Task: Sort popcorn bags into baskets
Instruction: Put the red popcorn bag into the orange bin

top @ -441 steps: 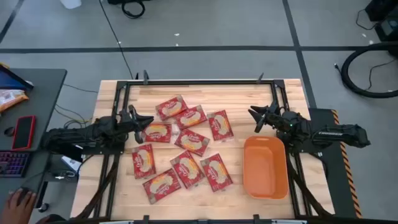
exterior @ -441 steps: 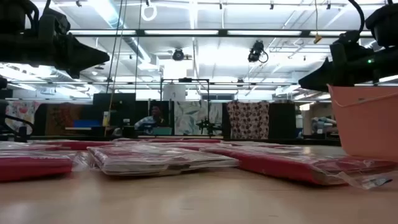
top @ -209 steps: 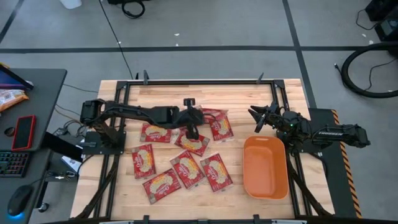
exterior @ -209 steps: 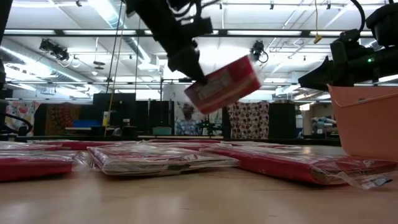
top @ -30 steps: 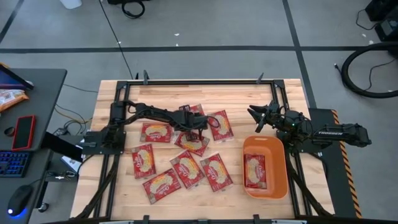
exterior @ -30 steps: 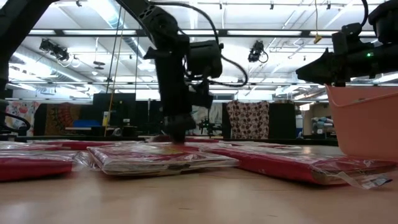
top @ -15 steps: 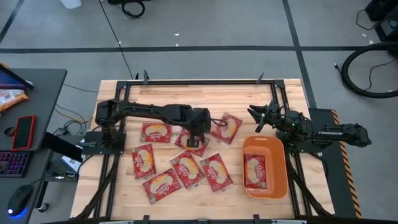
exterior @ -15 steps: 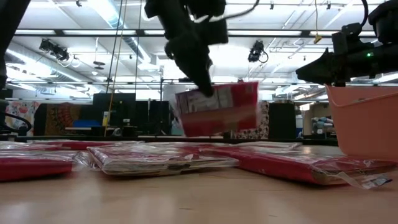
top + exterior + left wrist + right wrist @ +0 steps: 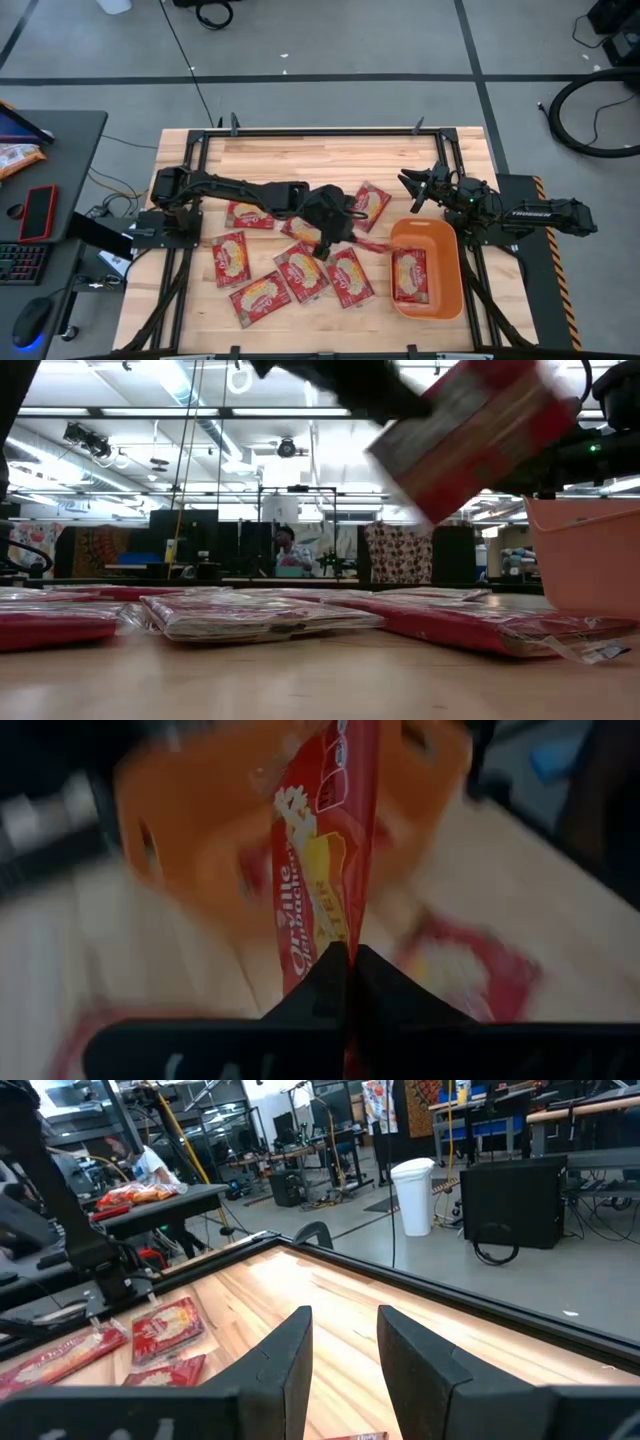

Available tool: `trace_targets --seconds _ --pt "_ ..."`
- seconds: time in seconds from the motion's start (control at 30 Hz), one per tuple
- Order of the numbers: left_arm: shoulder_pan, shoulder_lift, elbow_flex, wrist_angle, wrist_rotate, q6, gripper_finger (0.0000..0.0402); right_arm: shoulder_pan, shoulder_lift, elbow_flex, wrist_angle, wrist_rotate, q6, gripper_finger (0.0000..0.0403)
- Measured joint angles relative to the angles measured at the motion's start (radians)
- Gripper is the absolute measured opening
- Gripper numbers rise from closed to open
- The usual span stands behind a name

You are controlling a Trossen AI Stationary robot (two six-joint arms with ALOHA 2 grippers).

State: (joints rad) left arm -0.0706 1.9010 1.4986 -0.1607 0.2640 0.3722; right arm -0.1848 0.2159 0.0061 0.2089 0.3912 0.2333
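On the wooden bench point(image 9: 400, 155): 1 packet point(image 9: 409, 275) inside the orange basket point(image 9: 443, 240), 1 carried packet point(image 9: 372, 245) pinched in left jaws point(image 9: 345, 235), 7 loose packets point(image 9: 300, 270). Right jaws point(image 9: 412, 190) idle, half-open, empty.

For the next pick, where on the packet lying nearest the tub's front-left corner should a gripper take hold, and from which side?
That packet lies flat on the table, tilted, beside the tub. Probably best to come from above and pinch a short sealed edge, much as the left gripper holds its packet by the edge. The flat face offers no purchase.

Red popcorn bag point(image 9: 322, 850) edge-on nr orange tub point(image 9: 446, 240)
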Motion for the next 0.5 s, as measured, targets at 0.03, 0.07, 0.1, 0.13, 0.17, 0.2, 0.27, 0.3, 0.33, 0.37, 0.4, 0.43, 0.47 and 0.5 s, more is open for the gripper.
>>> trace_targets --seconds 0.03,0.07,0.1,0.13,0.17,0.2,0.27,0.3,0.33,0.37,0.4,0.43,0.47,0.5 --pt "-0.006 0.011 0.000 0.049 -0.001 0.006 0.0011 0.000 0.000 0.000 0.000 0.000 0.000 0.0121" --pt "-0.009 0.022 -0.001 0.081 -0.001 0.007 0.0011 0.000 0.000 0.000 0.000 0.000 0.000 0.0121" --pt "-0.014 0.036 -0.001 0.131 0.000 0.007 0.0011 0.000 0.000 0.000 0.000 0.000 0.000 0.0121" --pt "-0.017 0.054 -0.001 0.193 0.004 0.014 0.0011 0.000 0.000 0.000 0.001 0.000 0.000 0.0121" --pt "-0.021 0.070 -0.001 0.249 0.005 0.027 0.0011 0.000 0.000 0.000 0.004 0.000 0.000 0.0121" --pt "-0.024 0.086 -0.001 0.307 0.010 0.038 0.0011 0.000 0.000 0.000 0.006 0.000 0.000 0.0121" --pt "-0.029 0.122 -0.001 0.436 0.024 0.066 0.0011 0.000 0.000 0.000 0.007 0.000 0.000 0.0121" --pt "-0.028 0.141 -0.001 0.499 0.034 0.079 0.0011 0.000 0.000 0.000 0.008 0.000 0.000 0.0121" --pt "-0.028 0.159 -0.001 0.551 0.045 0.084 0.0011 0.000 0.000 0.000 0.007 0.000 0.000 0.0121" --pt "-0.025 0.178 -0.001 0.611 0.056 0.085 0.0011 0.000 0.000 0.000 0.007 0.000 0.000 0.0121" --pt "-0.023 0.196 -0.001 0.656 0.063 0.086 0.0011 0.000 0.000 0.000 0.008 0.000 0.000 0.0120" --pt "-0.018 0.218 -0.001 0.704 0.069 0.085 0.0011 0.000 0.000 0.000 0.007 0.000 0.000 0.0120" --pt "-0.013 0.239 -0.001 0.756 0.075 0.085 0.0011 0.000 0.000 0.000 0.007 0.000 0.000 0.0120" --pt "-0.007 0.257 -0.001 0.793 0.074 0.085 0.0011 0.000 0.000 0.000 0.008 0.000 0.000 0.0120"
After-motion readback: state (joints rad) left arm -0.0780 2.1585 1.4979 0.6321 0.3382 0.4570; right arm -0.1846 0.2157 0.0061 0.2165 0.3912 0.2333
